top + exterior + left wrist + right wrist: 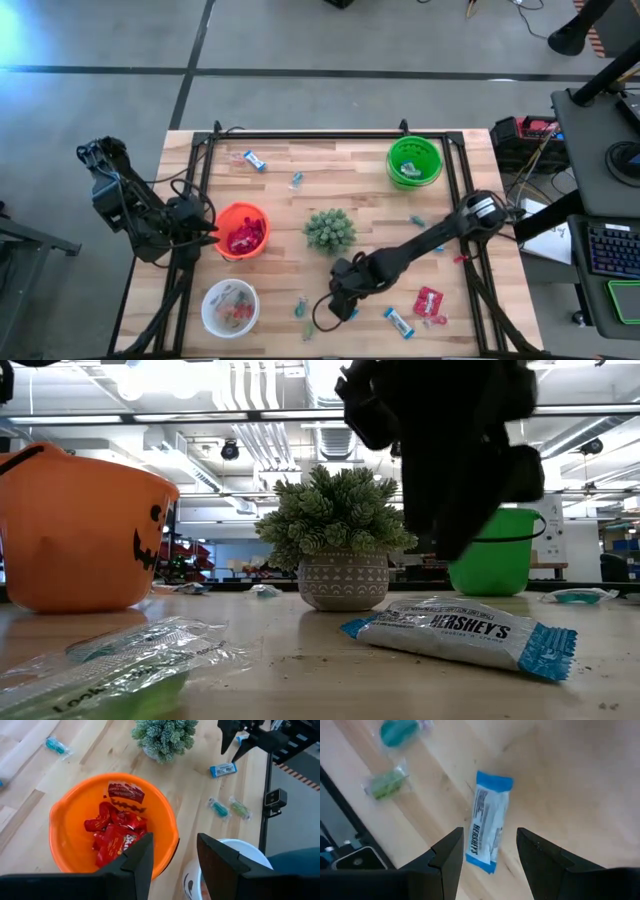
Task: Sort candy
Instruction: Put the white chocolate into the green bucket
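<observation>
A blue-and-white wrapped bar (487, 822) lies flat on the wooden table near its front edge. My right gripper (490, 839) hangs open just above it, pointing steeply down, with one finger on either side and touching nothing. Beside the bar lie a teal candy (399, 731) and a green candy (385, 785). My left gripper (175, 842) stands open and empty over the near rim of the orange bowl (65, 825), which holds several red packets (117, 832). In the high view the right gripper (342, 303) is front centre and the left gripper (208, 238) is at the left.
A spiky potted plant (329, 229) stands mid-table. A green bowl (414, 161) is at the far right and a white bowl (229, 306) at the near left. A red packet (430, 300), another bar (398, 322) and small candies (296, 180) lie scattered.
</observation>
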Controlling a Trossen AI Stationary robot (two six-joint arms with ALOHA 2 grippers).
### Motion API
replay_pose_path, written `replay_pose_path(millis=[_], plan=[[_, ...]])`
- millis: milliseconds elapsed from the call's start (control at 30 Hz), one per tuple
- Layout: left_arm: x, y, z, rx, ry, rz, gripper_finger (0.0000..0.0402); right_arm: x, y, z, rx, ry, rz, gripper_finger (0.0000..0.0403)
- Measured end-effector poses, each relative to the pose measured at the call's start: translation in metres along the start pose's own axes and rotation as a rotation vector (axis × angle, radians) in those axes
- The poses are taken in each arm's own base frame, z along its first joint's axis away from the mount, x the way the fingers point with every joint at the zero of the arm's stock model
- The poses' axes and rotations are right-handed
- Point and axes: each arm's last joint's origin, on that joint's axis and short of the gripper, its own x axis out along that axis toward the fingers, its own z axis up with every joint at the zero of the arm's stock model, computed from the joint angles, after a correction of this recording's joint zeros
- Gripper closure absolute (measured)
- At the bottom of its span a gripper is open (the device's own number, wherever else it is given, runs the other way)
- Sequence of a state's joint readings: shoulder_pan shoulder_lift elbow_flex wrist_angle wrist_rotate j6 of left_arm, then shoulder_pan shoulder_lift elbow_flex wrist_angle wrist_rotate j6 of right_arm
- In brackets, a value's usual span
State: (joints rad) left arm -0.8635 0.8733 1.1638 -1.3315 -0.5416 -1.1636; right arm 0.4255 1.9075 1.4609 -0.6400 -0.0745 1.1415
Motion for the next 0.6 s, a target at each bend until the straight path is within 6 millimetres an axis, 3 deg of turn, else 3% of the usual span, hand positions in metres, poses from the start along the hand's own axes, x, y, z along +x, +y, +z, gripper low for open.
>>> replay_pose_path(millis=[600], plan=[[-0.001, 0.001, 0.0, 0.08, 0.006, -0.008, 0.0269, 0.038, -0.004, -0.008, 0.013, 0.053, -0.052, 0.0229]])
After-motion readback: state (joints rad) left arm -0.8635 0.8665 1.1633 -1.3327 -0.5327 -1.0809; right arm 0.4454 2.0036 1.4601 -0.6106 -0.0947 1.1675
